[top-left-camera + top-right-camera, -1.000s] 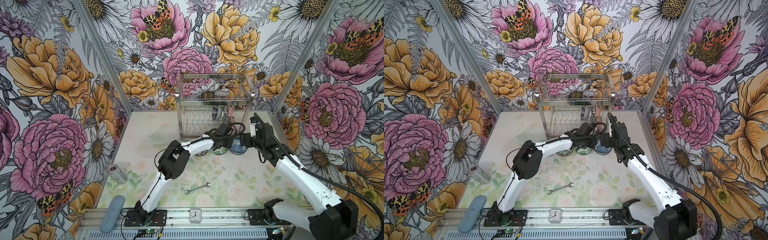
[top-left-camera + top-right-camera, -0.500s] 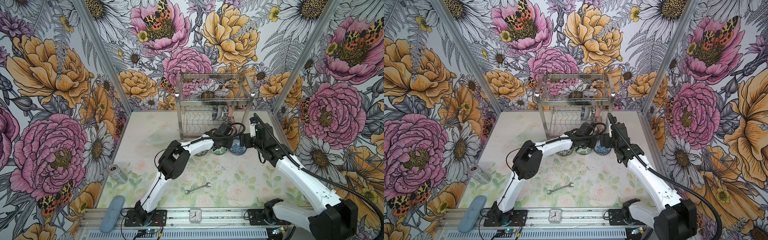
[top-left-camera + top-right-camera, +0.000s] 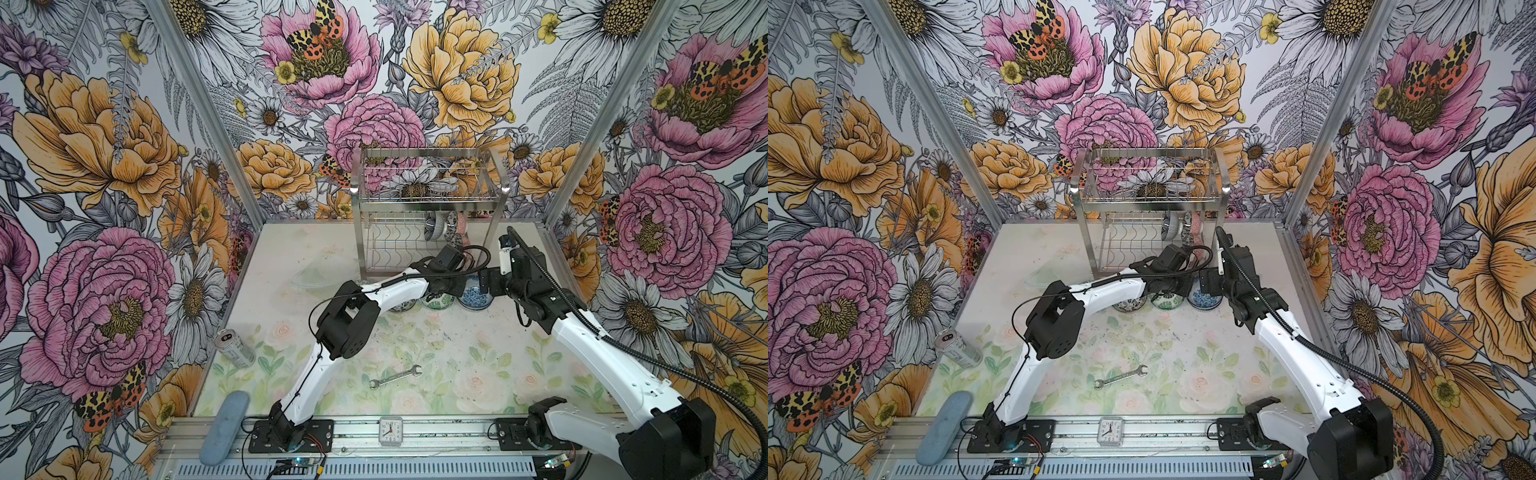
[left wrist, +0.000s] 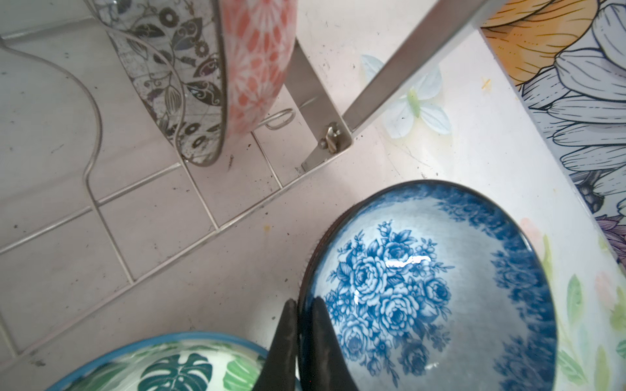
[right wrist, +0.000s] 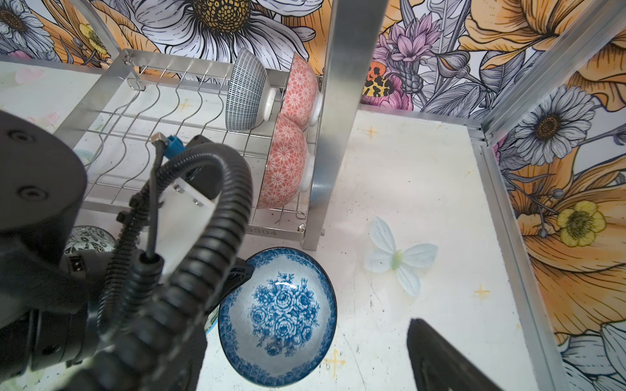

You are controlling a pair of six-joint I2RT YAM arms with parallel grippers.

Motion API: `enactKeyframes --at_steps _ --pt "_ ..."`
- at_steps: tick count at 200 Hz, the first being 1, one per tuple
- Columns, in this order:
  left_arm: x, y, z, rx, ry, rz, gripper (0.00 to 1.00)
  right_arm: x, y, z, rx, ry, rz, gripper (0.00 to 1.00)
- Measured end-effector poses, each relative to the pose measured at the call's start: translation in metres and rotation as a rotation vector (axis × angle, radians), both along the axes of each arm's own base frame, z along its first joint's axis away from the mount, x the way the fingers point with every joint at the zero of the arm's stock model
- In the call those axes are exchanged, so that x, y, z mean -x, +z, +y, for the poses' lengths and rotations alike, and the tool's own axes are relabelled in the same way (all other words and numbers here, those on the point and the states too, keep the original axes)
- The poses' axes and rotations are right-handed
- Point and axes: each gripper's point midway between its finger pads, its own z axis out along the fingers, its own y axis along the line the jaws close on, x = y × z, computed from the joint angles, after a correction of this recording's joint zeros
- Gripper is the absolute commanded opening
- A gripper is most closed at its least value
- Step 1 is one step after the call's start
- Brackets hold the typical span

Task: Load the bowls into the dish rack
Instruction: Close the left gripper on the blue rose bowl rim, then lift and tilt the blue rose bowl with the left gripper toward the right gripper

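Observation:
The dish rack (image 3: pixel 428 199) (image 3: pixel 1150 199) stands at the back. Its lower shelf holds a grey-striped bowl (image 5: pixel 245 94) and two pink bowls (image 5: pixel 299 91) (image 5: pixel 286 162), all on edge. In front of the rack stand a black-and-white bowl (image 3: pixel 401 306), a green leaf bowl (image 3: pixel 436 301) (image 4: pixel 176 369) and a blue-white floral bowl (image 3: pixel 473 297) (image 4: pixel 440 287) (image 5: pixel 277 315). My left gripper (image 4: pixel 303 335) is shut on the blue-white bowl's rim, one finger inside and one outside. My right gripper (image 3: pixel 485 283) stands open just right of that bowl; both fingers show.
A drinks can (image 3: pixel 234 343) lies at the left edge and a wrench (image 3: pixel 396 376) in the middle front. A small clock (image 3: pixel 390 431) and a grey-blue oblong pad (image 3: pixel 224 426) rest on the front rail. A pale print on the table top shows left of the rack.
My left gripper's fingers have closed onto the blue-white bowl's rim. Both arms have stayed almost where they were.

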Motion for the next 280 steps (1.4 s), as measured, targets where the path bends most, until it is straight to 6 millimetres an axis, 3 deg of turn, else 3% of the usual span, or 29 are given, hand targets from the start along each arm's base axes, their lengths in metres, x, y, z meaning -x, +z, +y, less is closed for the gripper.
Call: enactKeyframes --at_steps 236,280 --pt "-0.004 0.021 -0.005 0.054 -0.014 0.02 0.0 -0.001 -0.001 -0.002 -0.007 -0.004 -0.001 0.95" --pt "-0.006 0.038 0.003 0.072 -0.004 0.003 0.0 0.0 0.001 -0.002 -0.009 -0.004 -0.007 0.95"
